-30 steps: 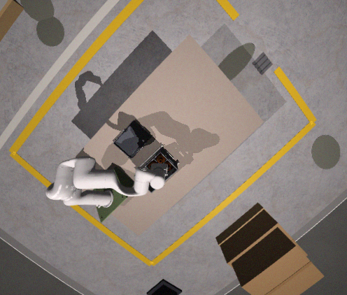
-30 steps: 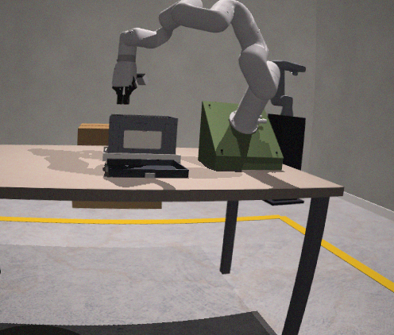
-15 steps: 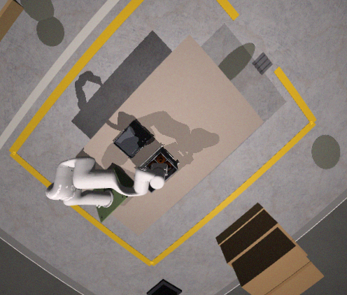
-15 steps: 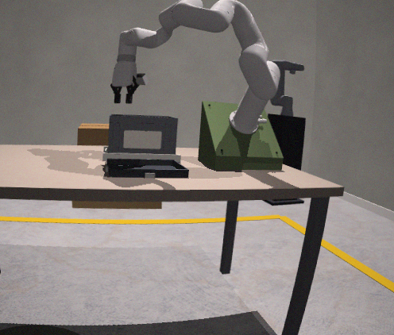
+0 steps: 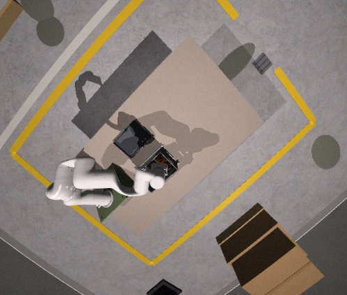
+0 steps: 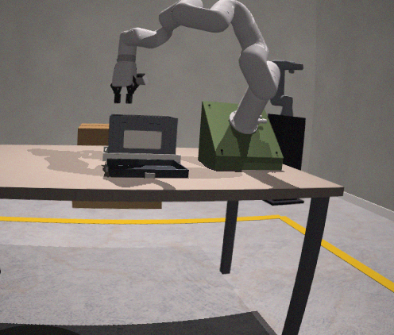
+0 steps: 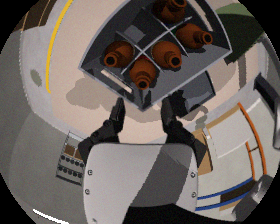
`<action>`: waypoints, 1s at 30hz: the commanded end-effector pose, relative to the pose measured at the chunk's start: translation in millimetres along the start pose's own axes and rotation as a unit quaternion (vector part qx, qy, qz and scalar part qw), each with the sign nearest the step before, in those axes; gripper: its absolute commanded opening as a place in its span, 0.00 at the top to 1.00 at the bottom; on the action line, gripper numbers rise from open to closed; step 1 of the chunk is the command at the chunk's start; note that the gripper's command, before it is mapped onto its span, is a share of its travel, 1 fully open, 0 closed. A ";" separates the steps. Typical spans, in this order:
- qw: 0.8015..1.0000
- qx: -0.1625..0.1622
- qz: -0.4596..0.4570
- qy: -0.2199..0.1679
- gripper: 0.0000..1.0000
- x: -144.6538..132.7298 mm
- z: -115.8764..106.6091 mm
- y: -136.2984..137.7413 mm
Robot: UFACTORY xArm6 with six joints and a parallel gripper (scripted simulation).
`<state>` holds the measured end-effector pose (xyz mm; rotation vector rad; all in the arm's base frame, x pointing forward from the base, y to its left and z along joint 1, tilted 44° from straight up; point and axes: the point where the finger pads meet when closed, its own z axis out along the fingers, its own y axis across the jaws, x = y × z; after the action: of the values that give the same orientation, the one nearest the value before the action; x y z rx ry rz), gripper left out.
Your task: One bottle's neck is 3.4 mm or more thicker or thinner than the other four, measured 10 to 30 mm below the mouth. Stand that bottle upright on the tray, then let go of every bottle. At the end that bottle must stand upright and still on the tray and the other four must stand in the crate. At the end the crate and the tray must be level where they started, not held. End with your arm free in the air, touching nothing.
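The dark grey crate [image 5: 174, 161] [image 6: 117, 136] [image 7: 211, 63] stands on the table. In the wrist view brown bottles stand in its cells: one at the left [image 7: 117, 52], one at the near corner [image 7: 142, 71], one in the middle [image 7: 166, 53], one at the right [image 7: 192, 36] and one at the far end [image 7: 167, 11]. One cell [image 7: 136, 33] looks empty. I cannot tell a neck difference by eye. The shallow dark tray [image 5: 125, 142] [image 6: 129, 173] [image 7: 200, 96] lies level beside the crate, with no bottle on it. My gripper [image 6: 123, 98] [image 7: 143, 104] is open and empty, pointing down, well above the crate.
The green sloped block [image 5: 107, 208] [image 6: 214, 139] under my arm's base stands on the table [image 5: 201, 91] [image 6: 9, 171] near the crate. The crate's high walls rise beside the low tray. A cardboard box [image 6: 93, 135] stands beyond the table.
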<state>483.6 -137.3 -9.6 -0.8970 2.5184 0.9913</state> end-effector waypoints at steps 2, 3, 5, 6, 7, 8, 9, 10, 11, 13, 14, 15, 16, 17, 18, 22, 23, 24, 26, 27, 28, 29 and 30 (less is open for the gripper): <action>1.000 0.002 -0.001 -0.001 0.35 -0.7 -1.9 -0.9; 1.000 0.002 -0.001 -0.001 0.35 -0.7 -1.9 -0.9; 1.000 0.002 -0.001 -0.001 0.35 -0.7 -1.7 -0.9; 1.000 0.002 -0.001 -0.001 0.35 -0.7 -1.6 -0.9; 1.000 0.002 -0.001 -0.001 0.35 -0.7 -1.4 -0.9; 1.000 0.002 -0.001 -0.001 0.35 -0.7 -1.2 -0.9; 1.000 0.002 -0.001 -0.001 0.35 -0.7 -0.9 -0.9; 1.000 0.002 -0.001 -0.001 0.35 -0.7 -0.5 -0.9; 1.000 0.002 -0.001 -0.001 0.35 -0.7 -0.1 -0.9; 1.000 0.002 -0.001 -0.001 0.35 -0.7 1.0 -0.9; 1.000 0.002 -0.001 -0.001 0.35 -0.7 1.6 -0.9; 1.000 0.002 -0.001 -0.001 0.35 -0.7 2.3 -0.9; 1.000 0.002 -0.001 -0.001 0.35 -0.7 2.3 -0.9; 1.000 0.002 -0.001 -0.001 0.35 -0.7 2.3 -0.9; 1.000 0.002 -0.001 -0.001 0.35 -0.7 3.0 -0.9; 1.000 0.002 -0.001 -0.001 0.35 -0.7 6.8 -0.9; 1.000 0.002 -0.001 -0.001 0.35 -0.7 7.9 -0.9; 1.000 0.002 -0.001 -0.001 0.35 -0.7 9.0 -0.9; 1.000 0.002 -0.001 -0.001 0.35 -0.7 11.4 -0.9; 1.000 0.002 -0.001 -0.001 0.35 -0.7 12.7 -0.8; 1.000 0.002 -0.001 -0.001 0.35 -0.8 14.0 -0.8; 1.000 0.002 -0.001 -0.001 0.35 -0.8 15.3 -0.8; 1.000 0.002 -0.001 -0.001 0.35 -0.8 16.6 -0.8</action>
<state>484.1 -126.9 -20.3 -0.8970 2.5187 0.9911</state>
